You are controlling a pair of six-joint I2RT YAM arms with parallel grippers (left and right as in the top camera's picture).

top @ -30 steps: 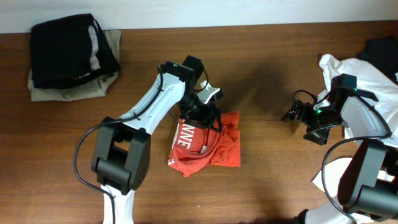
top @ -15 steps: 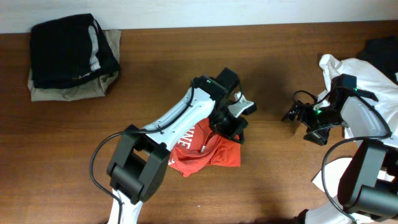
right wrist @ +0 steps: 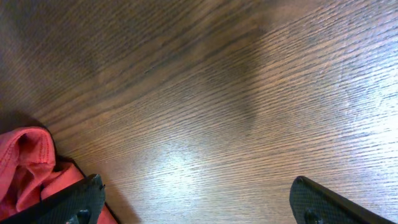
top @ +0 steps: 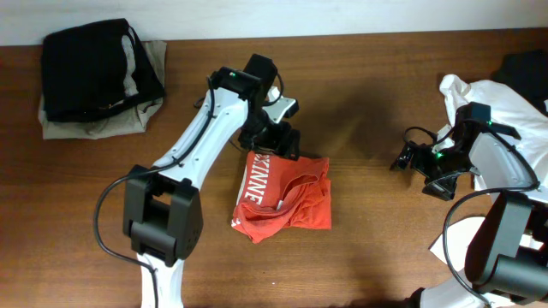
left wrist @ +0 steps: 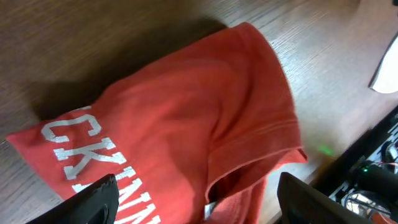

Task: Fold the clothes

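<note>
Lying loosely folded and rumpled near the middle of the worktop (top: 368, 248), the orange-red T-shirt (top: 287, 205) shows white block lettering along its left edge (only partly readable). The left claw (top: 276, 141) hangs over the shirt's far edge, fingers spread wide and holding nothing, its arm stretched up from the near side. The right claw (top: 411, 160), also wide open and empty, hovers over bare wood well to the right.
</note>
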